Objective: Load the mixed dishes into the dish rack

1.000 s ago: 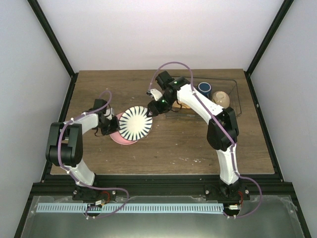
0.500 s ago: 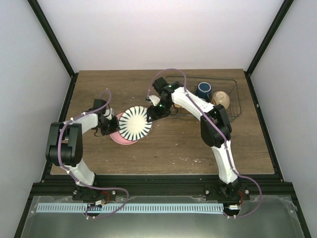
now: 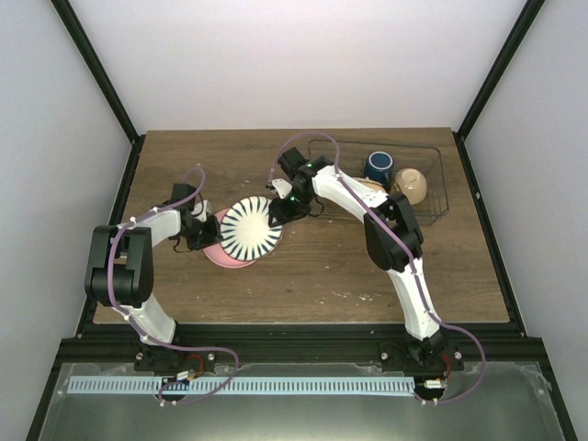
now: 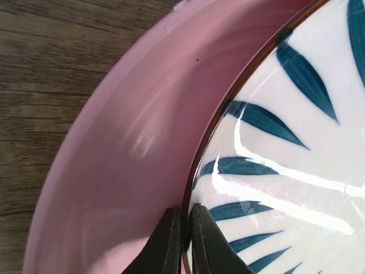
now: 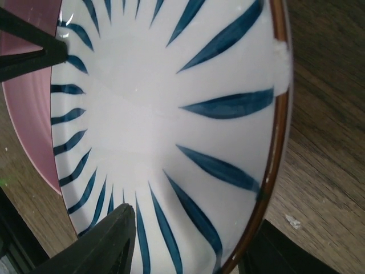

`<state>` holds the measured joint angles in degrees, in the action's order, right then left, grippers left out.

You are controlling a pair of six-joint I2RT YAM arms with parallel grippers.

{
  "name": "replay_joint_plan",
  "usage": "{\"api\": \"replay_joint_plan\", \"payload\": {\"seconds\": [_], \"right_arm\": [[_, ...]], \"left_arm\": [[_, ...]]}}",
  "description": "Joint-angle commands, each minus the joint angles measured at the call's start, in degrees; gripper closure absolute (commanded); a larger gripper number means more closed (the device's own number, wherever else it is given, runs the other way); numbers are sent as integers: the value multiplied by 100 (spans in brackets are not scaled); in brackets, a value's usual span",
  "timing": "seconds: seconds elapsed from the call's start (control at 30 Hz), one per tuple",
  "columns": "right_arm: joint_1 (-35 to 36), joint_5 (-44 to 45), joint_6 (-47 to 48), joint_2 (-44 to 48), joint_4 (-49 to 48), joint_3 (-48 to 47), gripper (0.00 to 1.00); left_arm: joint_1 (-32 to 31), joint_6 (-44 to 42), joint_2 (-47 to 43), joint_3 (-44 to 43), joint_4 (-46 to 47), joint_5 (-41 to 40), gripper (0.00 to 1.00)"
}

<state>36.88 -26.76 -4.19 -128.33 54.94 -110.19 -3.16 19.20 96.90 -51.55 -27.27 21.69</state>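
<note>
The white plate with dark radial stripes (image 3: 250,227) lies tilted over the pink plate (image 3: 219,253) at mid-table. My left gripper (image 4: 186,228) is shut on the striped plate's (image 4: 296,171) left rim, one finger on its face and one behind it, against the pink plate (image 4: 131,142). At the striped plate's right rim (image 5: 159,114), my right gripper (image 5: 197,228) is open, one finger over the face and the other outside the brown edge. The dish rack (image 3: 441,184) at the back right holds the dark blue mug (image 3: 378,166) and the cream bowl (image 3: 411,184).
My right arm (image 3: 354,193) reaches leftward across the front of the rack. The left gripper's dark fingers (image 5: 28,48) show at the top left of the right wrist view. Bare wooden table (image 3: 322,276) lies in front of the plates.
My right gripper has come down to the striped plate's right rim. The left gripper has kept its hold and place.
</note>
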Motion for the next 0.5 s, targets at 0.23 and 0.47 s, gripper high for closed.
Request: {"api": "replay_joint_plan", "payload": {"seconds": [0.23, 0.47], "right_arm": [[169, -126, 158, -327, -254, -251, 76], [179, -42, 283, -276, -40, -544, 92]], "left_arm": [[-36, 11, 404, 67, 170, -189, 100], [-33, 31, 375, 15, 198, -163, 96]]}}
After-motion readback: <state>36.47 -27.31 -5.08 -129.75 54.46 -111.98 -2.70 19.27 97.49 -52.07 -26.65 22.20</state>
